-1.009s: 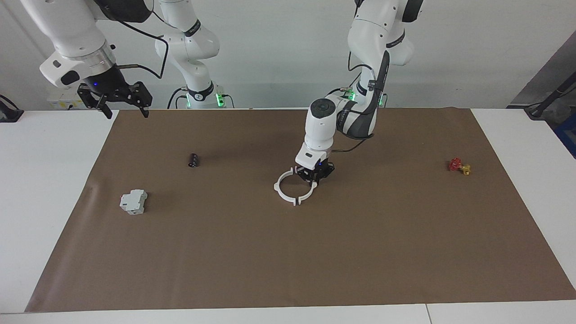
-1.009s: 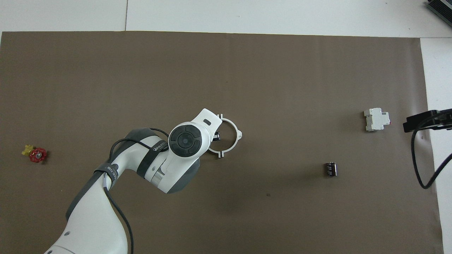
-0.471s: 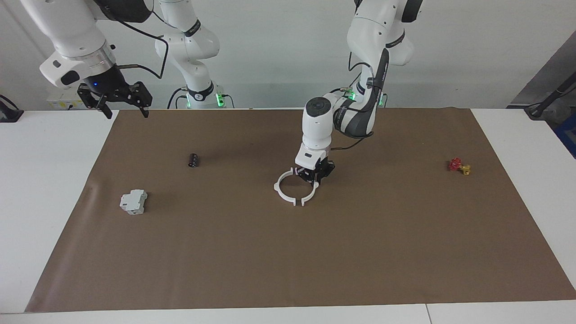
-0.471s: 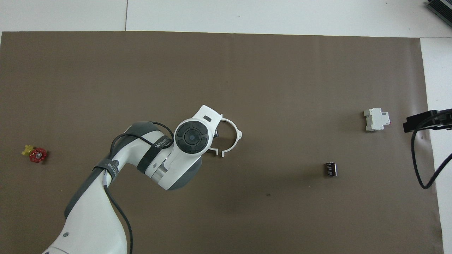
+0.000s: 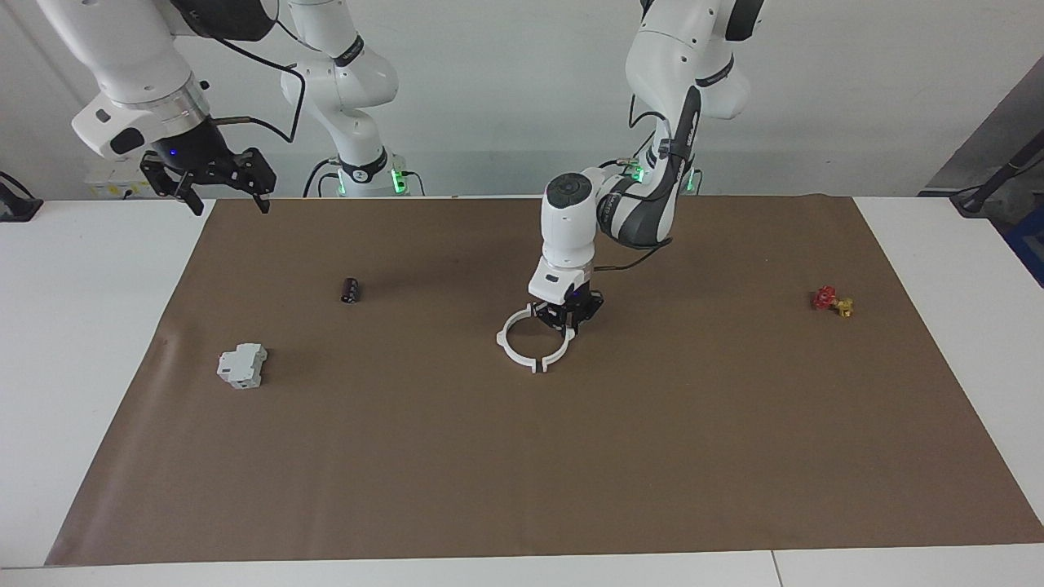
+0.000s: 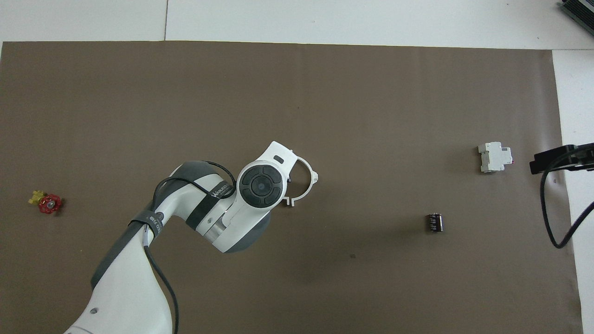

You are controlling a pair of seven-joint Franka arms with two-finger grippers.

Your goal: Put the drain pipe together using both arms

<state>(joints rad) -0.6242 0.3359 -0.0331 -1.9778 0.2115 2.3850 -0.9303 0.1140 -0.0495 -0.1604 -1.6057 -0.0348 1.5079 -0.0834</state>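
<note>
White drain pipe [image 5: 523, 349] ring clenched by left gripper [image 5: 564, 323]; right gripper [image 5: 220, 198] spread wide, waiting; writing on left arm's strap.

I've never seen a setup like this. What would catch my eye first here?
Probably the left gripper, lowered to the middle of the brown mat and shut on one half of the white drain pipe ring lying there. Next, the right gripper waits open in the air over the mat's right edge at the right arm's end. A small red and yellow valve brightens the left arm's end.
</note>
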